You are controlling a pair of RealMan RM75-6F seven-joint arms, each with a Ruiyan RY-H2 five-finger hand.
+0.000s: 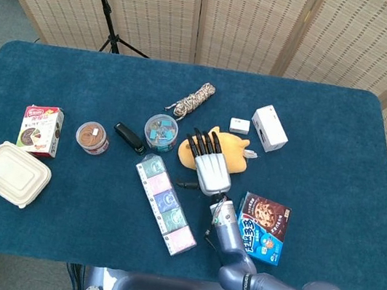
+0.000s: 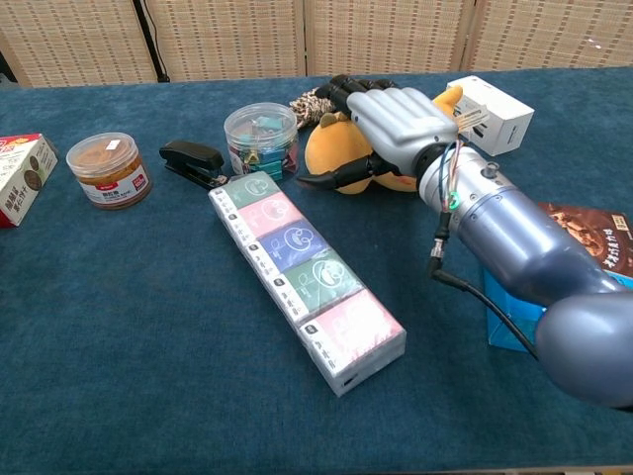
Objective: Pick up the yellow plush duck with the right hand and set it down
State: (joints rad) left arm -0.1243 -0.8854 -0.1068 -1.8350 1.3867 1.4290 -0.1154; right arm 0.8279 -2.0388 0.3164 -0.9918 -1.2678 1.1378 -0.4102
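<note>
From the head view, your right hand (image 1: 210,167) lies over the yellow plush duck (image 1: 231,149), which rests on the blue table (image 1: 339,153) between the clear round tub of clips (image 1: 160,131) and the white rectangular box (image 1: 269,127); your left hand is partly in sight at the left edge. From the chest view, that right hand (image 2: 396,124) is open over the duck (image 2: 331,148), dark fingers (image 2: 341,87) over its top and thumb against its front, beside the long strip of pastel tissue packs (image 2: 302,272).

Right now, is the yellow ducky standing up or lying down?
Lying down, tipped on its side. The yellow plush duck stretches flat along the table, and the right hand rests over it.
</note>
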